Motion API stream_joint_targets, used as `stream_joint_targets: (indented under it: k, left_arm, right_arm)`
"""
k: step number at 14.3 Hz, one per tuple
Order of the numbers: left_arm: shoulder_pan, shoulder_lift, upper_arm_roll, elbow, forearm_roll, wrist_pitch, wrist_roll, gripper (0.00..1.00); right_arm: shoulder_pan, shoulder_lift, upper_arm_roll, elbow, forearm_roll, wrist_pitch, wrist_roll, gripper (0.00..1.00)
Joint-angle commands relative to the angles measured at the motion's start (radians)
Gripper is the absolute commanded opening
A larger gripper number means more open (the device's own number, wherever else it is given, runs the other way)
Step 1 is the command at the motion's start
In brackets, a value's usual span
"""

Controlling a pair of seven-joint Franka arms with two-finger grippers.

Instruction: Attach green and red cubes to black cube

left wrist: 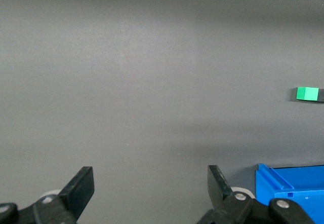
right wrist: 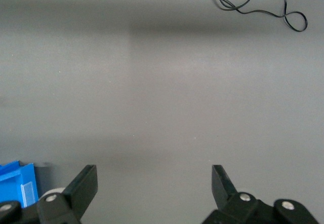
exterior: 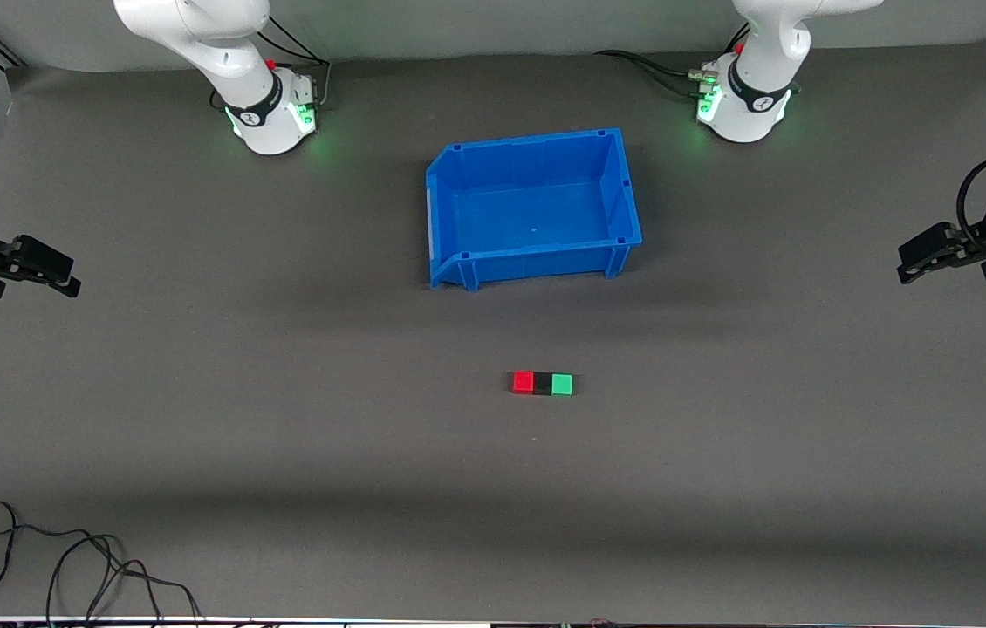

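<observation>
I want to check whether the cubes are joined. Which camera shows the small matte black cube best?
The front view: the small matte black cube sits between the bright red cube and bright green cube, touching both. The left wrist view shows only its edge; the right wrist view shows none.

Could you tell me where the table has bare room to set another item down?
Bare mat lies between the blue bin and the joined row of red cube, black cube and green cube. More lies from that row toward each open, waiting gripper, left and right. It is tighter near the loose cable.
</observation>
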Motion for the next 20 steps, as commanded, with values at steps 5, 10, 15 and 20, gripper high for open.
stream_joint_targets:
  k: [5, 10, 15, 20]
  left_arm:
    - [0.001, -0.003, 0.005, -0.017, 0.004, -0.014, 0.002, 1.0]
    - [0.001, -0.003, 0.006, -0.014, 0.007, -0.017, 0.005, 1.0]
    - [0.004, -0.009, 0.01, -0.014, 0.004, -0.017, 0.005, 1.0]
    - [0.002, -0.006, 0.008, -0.014, -0.001, -0.042, 0.008, 1.0]
  right_arm:
    - [0.004, -0.016, 0.007, -0.008, 0.014, -0.031, -0.014, 1.0]
    - [0.004, -0.014, 0.007, -0.008, 0.03, -0.034, -0.011, 1.0]
    - [0.004, -0.007, 0.009, -0.003, 0.03, -0.034, -0.012, 1.0]
    - [0.004, -0.007, 0.009, -0.003, 0.033, -0.034, -0.012, 1.0]
